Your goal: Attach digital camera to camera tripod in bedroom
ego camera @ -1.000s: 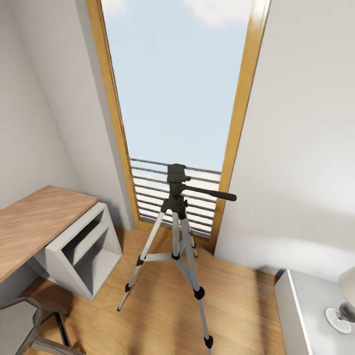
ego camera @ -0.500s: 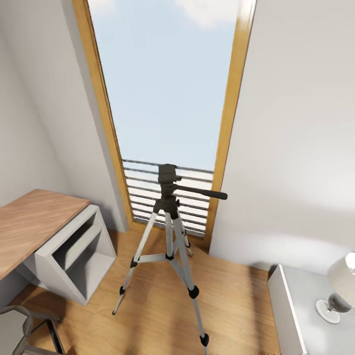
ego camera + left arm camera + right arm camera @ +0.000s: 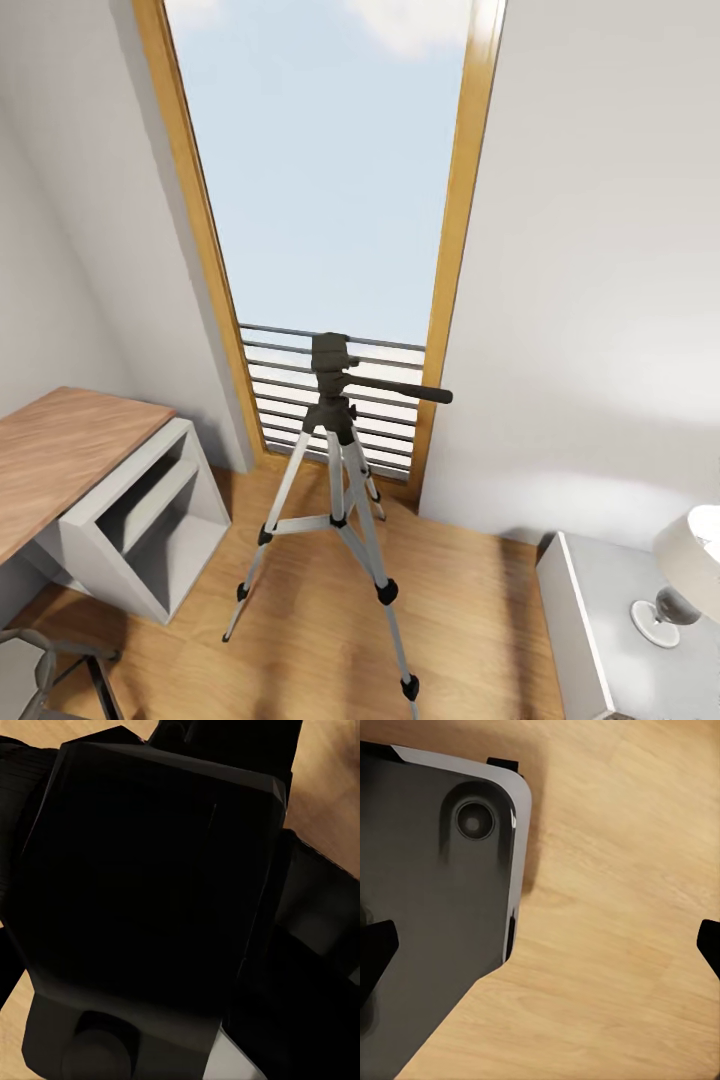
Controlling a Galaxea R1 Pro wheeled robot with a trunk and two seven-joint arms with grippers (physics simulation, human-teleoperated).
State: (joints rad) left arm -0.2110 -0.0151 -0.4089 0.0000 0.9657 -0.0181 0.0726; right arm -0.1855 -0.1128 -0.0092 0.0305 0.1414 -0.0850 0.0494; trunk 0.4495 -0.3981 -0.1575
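While the camera tripod (image 3: pixel 340 470) stands before the window (image 3: pixel 320 180), right fingers (image 3: pixel 376 949) gape empty; left's state unclear.

Chair (image 3: pixel 50 670): cut off by the head view's edge at 7 o'clock.
Lamp (image 3: pixel 690 560): shade cropped at 4 o'clock.
Desk (image 3: pixel 60 450): runs off at 9 o'clock.
Right gripper (image 3: pixel 544 941): dark fingertips (image 3: pixel 376 945) showing at opposite edges.

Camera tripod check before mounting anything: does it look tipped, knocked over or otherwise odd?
Nothing stands out. The camera tripod stands upright on the wood floor before the window, legs spread, pan handle sticking out sideways. Its head is bare.
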